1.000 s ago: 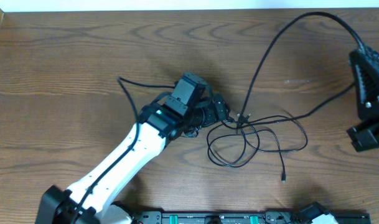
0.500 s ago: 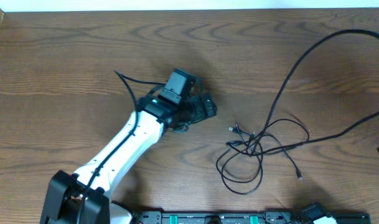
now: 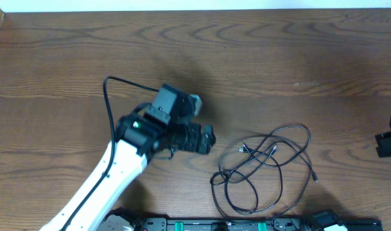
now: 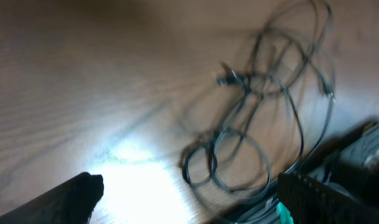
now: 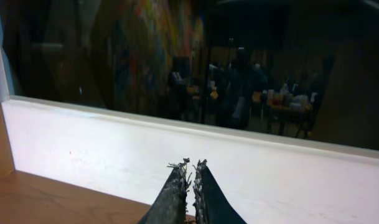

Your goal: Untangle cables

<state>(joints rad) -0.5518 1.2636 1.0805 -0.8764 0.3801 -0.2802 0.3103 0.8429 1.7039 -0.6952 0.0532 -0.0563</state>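
Overhead: cables [image 3: 270, 154] in loose heap on table [image 3: 67, 64], apparently tangled.

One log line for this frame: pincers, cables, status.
left pincer: open, empty, beside cables | right pincer: shut, empty, away from cables | cables: tangled loops flat on table, untouched | status: not yet untangled
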